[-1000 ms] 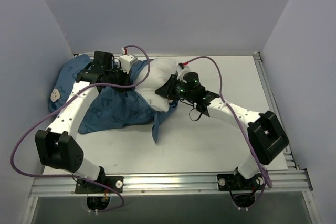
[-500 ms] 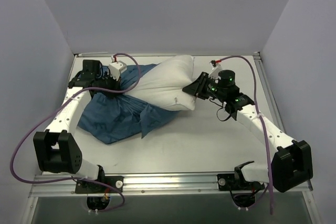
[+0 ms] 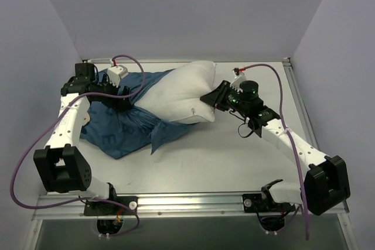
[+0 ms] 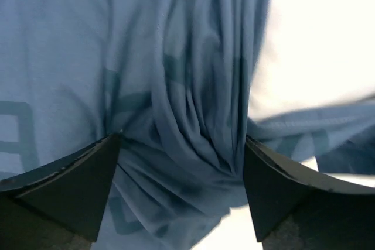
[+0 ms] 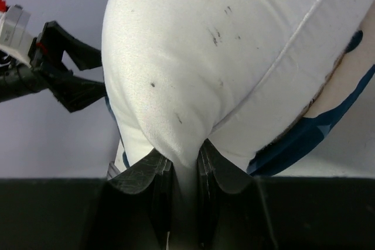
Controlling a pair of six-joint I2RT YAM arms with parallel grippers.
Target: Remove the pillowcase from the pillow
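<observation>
right wrist view reveals right gripper (image 5: 184,165) pinching pillow (image 5: 193,68); left gripper (image 4: 181,162), clamped before, now gapes over pillowcase (image 4: 88,45).

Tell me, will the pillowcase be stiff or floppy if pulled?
Probably floppy: the pillowcase bunches into deep folds inside the open left gripper. Likely light, as it drapes in folds on the table. It may drag the pillow, which lies over part of it.
</observation>
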